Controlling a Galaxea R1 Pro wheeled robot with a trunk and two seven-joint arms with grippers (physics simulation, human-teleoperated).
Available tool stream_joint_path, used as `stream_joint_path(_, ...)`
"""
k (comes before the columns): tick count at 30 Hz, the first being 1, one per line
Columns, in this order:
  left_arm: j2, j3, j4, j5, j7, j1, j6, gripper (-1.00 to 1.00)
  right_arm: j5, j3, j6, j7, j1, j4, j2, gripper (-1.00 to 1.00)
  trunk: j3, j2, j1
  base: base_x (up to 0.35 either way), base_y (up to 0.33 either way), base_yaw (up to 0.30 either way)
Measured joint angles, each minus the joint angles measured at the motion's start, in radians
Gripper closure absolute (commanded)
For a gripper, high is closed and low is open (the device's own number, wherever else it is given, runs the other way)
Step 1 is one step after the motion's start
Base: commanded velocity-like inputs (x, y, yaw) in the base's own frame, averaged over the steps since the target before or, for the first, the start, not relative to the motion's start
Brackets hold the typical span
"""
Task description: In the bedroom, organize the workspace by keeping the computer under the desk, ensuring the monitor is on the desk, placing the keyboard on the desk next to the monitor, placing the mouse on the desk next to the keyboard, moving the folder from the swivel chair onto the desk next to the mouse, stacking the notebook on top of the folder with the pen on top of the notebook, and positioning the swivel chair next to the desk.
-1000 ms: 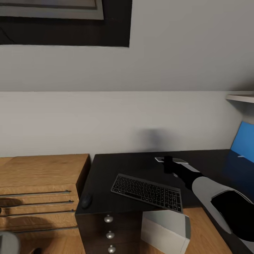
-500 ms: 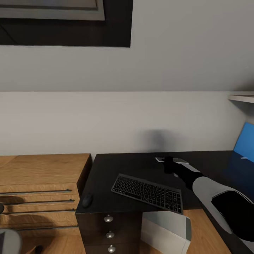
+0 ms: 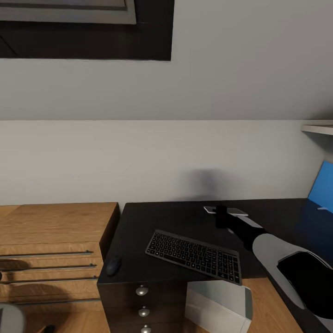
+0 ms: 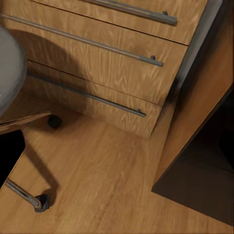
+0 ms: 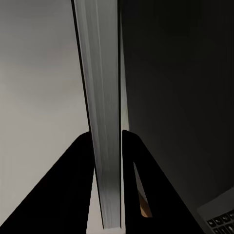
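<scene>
The black desk [image 3: 185, 217] carries the grey keyboard [image 3: 193, 253] with dark keys, lying askew near its front edge. The small dark mouse [image 3: 113, 265] sits at the desk's front left corner. Below the desktop stands the light-grey computer [image 3: 217, 307]. My right gripper [image 3: 221, 213] reaches over the back of the desk, shut on a thin flat grey book-like slab [image 3: 233, 211]; whether it is the folder or the notebook I cannot tell. In the right wrist view the black fingers [image 5: 73, 185] clamp the slab's edge [image 5: 102, 97] above the desk [image 5: 180, 97].
A light wooden dresser [image 3: 51, 231] with bar handles [image 4: 97, 58] adjoins the desk's left side. The swivel chair's grey seat [image 4: 7, 63] and casters stand on the wooden floor before it. A blue panel [image 3: 321, 189] and a shelf [image 3: 319, 128] sit at the far right.
The whole picture has drifted slightly, pushing the blue panel toward the right edge. My right gripper keeps its grip on the slab in nearly the same spot.
</scene>
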Motion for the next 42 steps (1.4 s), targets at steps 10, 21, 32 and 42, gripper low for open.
stream_joint_path(10,-0.002,0.0,-0.021,0.032,0.001,0.0,0.002,-1.0,0.0,0.0,-0.041,0.002,0.003,-0.001,0.0,1.0,-0.006,-0.014,0.008,0.001,0.0,0.0)
stream_joint_path(21,-0.002,0.0,-0.023,0.043,0.001,0.0,0.002,-1.0,-0.002,0.002,-0.124,0.002,0.003,-0.001,0.002,1.0,-0.041,-0.091,0.05,0.0,0.0,0.0)
stream_joint_path(32,-0.001,0.0,-0.023,0.044,0.001,0.0,0.002,-1.0,-0.002,0.002,-0.129,-0.001,0.003,-0.001,0.004,1.0,-0.075,-0.168,0.092,0.0,0.0,0.0)
stream_joint_path(42,0.0,0.0,-0.023,0.044,0.001,0.0,0.002,-1.0,-0.002,0.001,-0.132,-0.003,0.003,-0.001,0.005,1.0,-0.107,-0.238,0.13,0.0,0.0,0.0)
